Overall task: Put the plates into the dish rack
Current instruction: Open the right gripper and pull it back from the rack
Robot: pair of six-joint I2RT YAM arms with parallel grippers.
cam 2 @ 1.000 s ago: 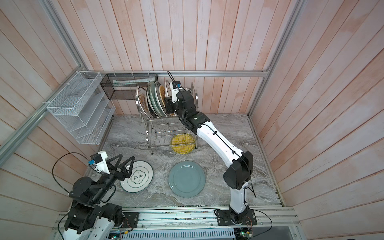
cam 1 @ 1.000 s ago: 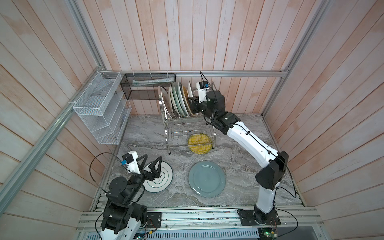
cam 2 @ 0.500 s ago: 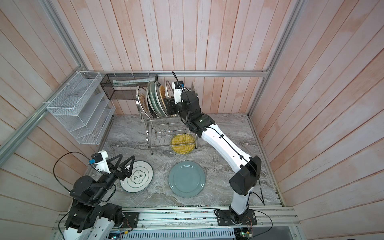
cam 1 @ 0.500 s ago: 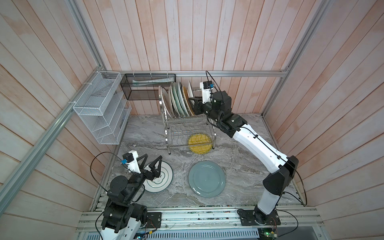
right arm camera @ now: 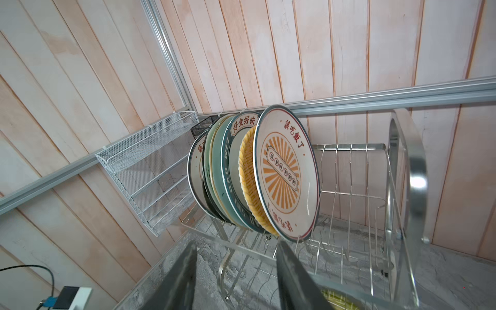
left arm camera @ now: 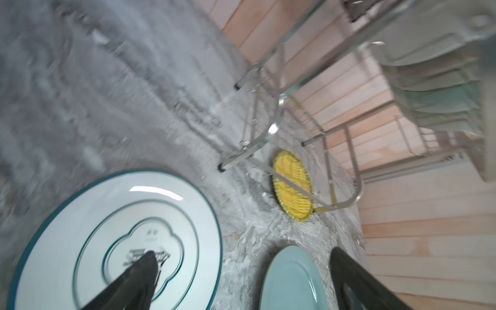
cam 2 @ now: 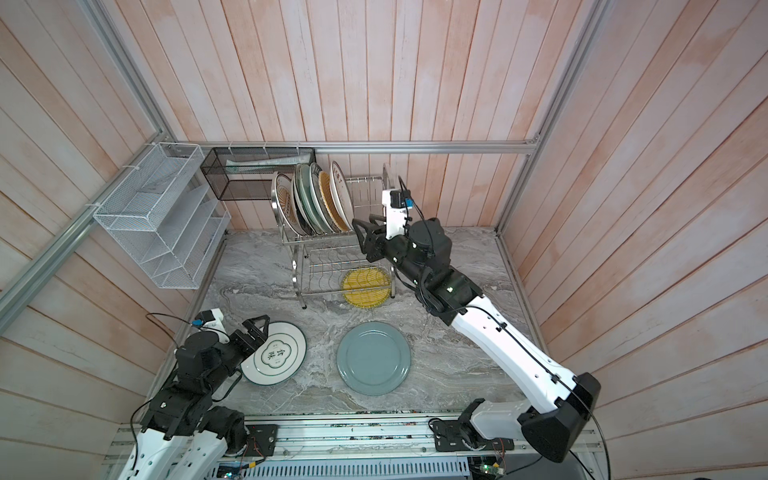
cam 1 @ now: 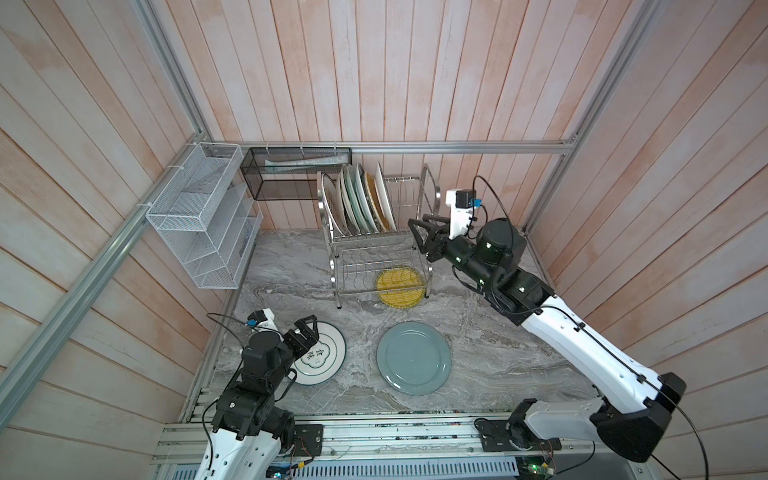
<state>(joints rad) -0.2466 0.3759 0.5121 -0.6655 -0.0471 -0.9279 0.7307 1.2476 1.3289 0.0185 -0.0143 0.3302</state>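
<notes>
The dish rack (cam 1: 430, 187) stands at the back and holds several upright plates (cam 1: 361, 199) in its upper tier. The nearest is the white orange-sunburst plate (right arm camera: 284, 171). My right gripper (cam 1: 420, 230) hovers open and empty just right of the rack's front corner, apart from the plates; in the right wrist view the right gripper (right arm camera: 237, 244) frames the rack's wires. A yellow woven plate (cam 1: 401, 286) lies on the table at the rack's foot. A grey-blue plate (cam 1: 413, 357) and a teal-rim plate (cam 1: 328, 353) lie flat. My left gripper (cam 1: 309, 330) hangs open over the teal-rim plate.
A white mesh organiser (cam 1: 199, 216) hangs on the left wall and a black mesh basket (cam 1: 295, 174) on the back wall beside the rack. Wooden walls close in the marble table (cam 1: 478, 332) on three sides. The rack's right-hand slots (right arm camera: 349, 174) hold nothing.
My right gripper has drawn back to the right, away from the plates in the rack, and its jaws have spread wider. The left arm has moved down.
</notes>
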